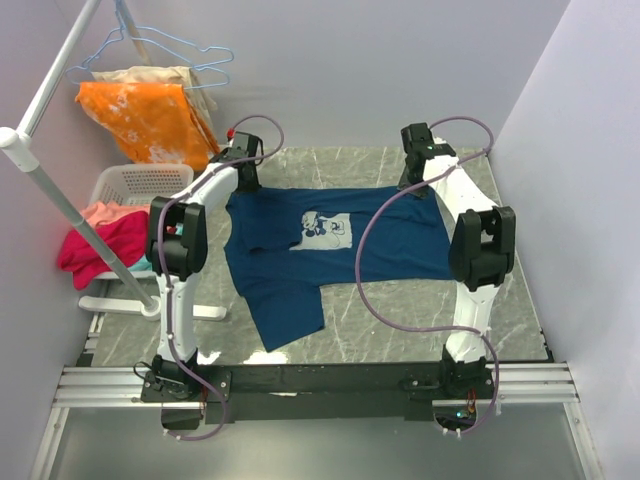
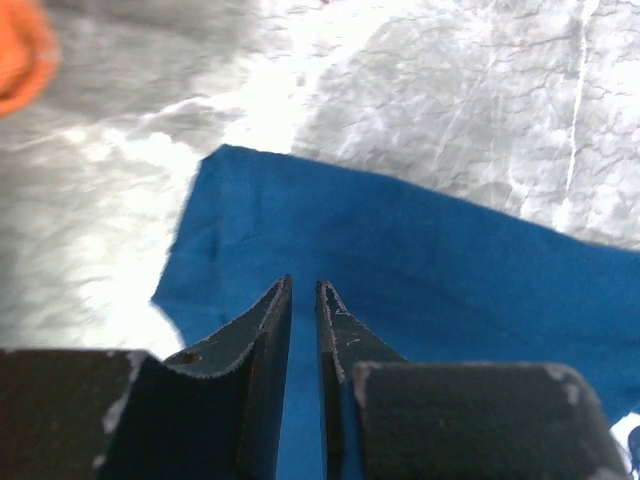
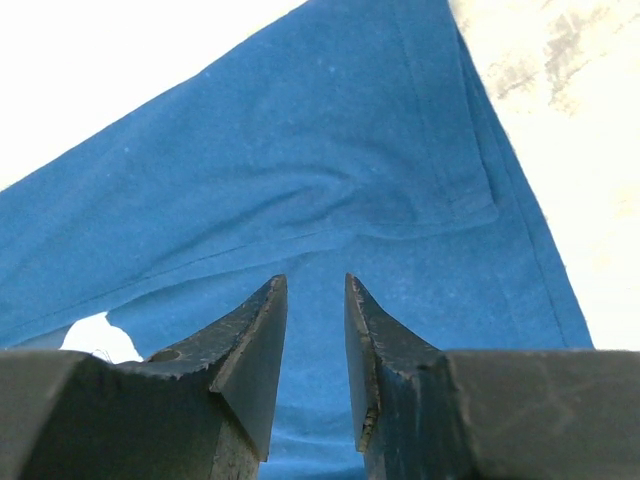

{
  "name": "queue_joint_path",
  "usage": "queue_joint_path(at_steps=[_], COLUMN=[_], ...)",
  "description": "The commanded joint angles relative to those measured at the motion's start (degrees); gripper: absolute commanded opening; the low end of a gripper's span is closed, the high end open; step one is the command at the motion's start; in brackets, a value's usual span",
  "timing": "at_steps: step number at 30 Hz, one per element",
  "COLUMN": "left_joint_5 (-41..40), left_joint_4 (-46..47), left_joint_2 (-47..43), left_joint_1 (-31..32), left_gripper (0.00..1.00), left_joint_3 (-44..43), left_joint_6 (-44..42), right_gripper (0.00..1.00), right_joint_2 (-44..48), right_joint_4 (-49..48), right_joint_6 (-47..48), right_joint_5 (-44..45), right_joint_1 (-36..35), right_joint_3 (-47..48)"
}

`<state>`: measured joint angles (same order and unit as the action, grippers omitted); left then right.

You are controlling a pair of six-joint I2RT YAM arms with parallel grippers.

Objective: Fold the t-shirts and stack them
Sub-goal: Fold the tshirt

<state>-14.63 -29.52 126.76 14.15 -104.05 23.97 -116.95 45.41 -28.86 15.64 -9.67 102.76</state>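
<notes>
A navy t-shirt [image 1: 285,265] lies with its far side folded over on the marble table [image 1: 400,310], its pale cartoon print [image 1: 325,228] facing up. One sleeve reaches toward the near edge. My left gripper [image 1: 243,183] hovers at the shirt's far left corner. In the left wrist view its jaws [image 2: 303,283] stand a narrow slit apart over the blue cloth [image 2: 420,250], pinching nothing. At the far right edge, my right gripper [image 1: 419,180] is a little wider open. The right wrist view shows its jaws [image 3: 315,278] above a hemmed part of the shirt [image 3: 330,150], with nothing between them.
A white laundry basket [image 1: 140,183] at the back left holds a pink-red garment [image 1: 100,240], and an orange cloth hangs behind it. Wire hangers [image 1: 190,50] hang on a white rack pole [image 1: 70,210]. Purple cables [image 1: 370,280] loop over the shirt.
</notes>
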Motion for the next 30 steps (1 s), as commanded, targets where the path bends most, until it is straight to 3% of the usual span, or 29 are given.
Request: queue_joint_path(at_steps=[1, 4, 11, 20, 30], left_joint_5=[-5.40, -6.81, -1.54, -3.82, -2.07], left_joint_4=[1.83, 2.62, 1.13, -3.88, -5.72], left_joint_2=[-7.57, -11.35, -14.70, -11.45, -8.90], left_joint_1=[1.49, 3.42, 5.97, 6.85, 6.85], left_gripper=[0.23, 0.25, 0.25, 0.23, 0.23], left_joint_3=[2.53, 7.18, 14.48, 14.58, 15.63], left_joint_6=[-2.87, -2.53, 3.98, 10.48, 13.30], right_gripper=[0.39, 0.39, 0.38, 0.39, 0.39], right_joint_2=[4.18, 3.48, 0.32, -3.81, -4.69], right_joint_4=[-1.46, -1.20, -2.51, -0.85, 1.00], right_joint_6=[-0.93, -1.63, -3.65, -7.08, -11.39], right_joint_5=[2.73, 3.17, 1.15, -2.72, 0.79], right_joint_1=[0.09, 0.27, 0.97, 3.52, 6.33], right_joint_3=[-1.95, -3.26, -6.08, -4.24, -5.11])
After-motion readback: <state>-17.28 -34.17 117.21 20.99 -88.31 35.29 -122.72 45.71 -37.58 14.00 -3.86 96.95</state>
